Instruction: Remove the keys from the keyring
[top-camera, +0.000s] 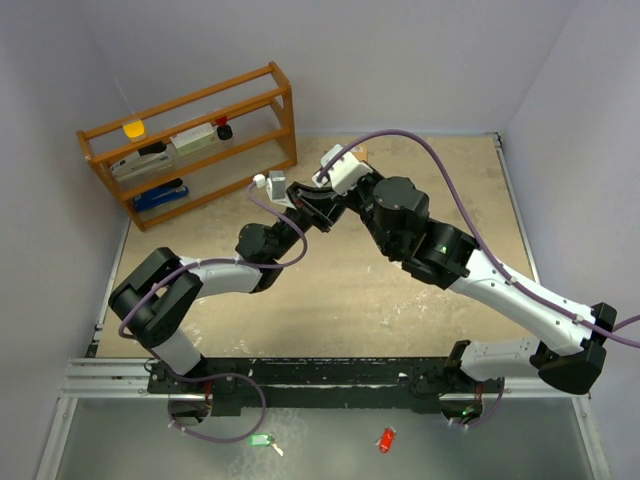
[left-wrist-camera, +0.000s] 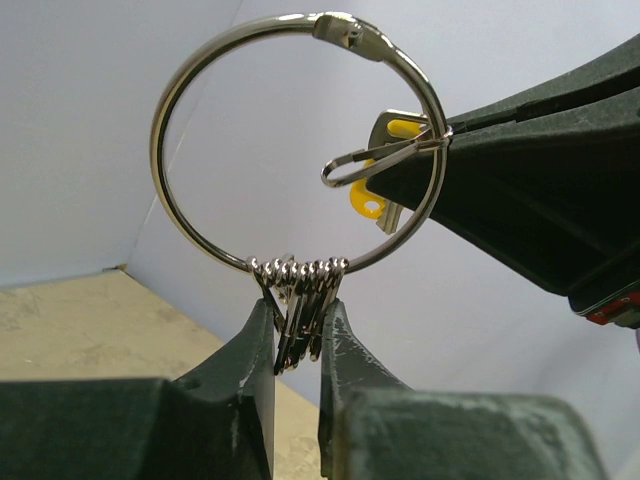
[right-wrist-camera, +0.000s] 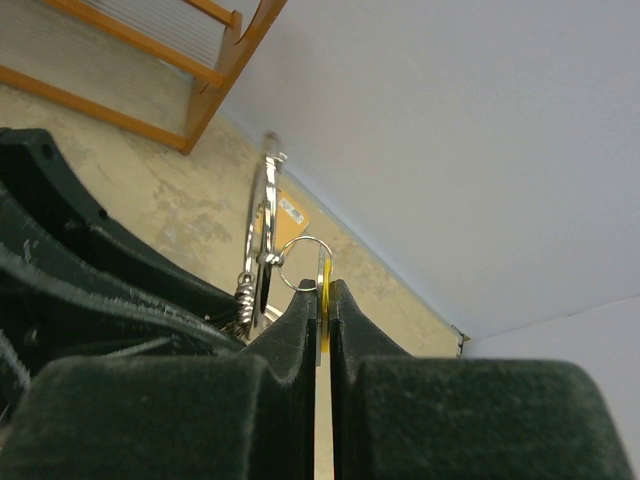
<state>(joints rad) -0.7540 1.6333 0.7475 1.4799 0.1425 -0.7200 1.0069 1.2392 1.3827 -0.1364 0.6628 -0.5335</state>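
The keyring is a large silver wire ring, held up in the air in the left wrist view. Several small silver rings hang bunched at its bottom. My left gripper is shut on that bunch from both sides. A yellow-headed key hangs from a small split ring hooked onto the keyring's right side. My right gripper is shut on this key, its edge showing yellow between the pads. In the top view both grippers, left and right, meet above the table's back middle.
A wooden shelf rack with small items stands at the back left. A green tag and a red tag lie on the ledge in front of the arm bases. Something orange shows behind the ring. Walls close the back and sides.
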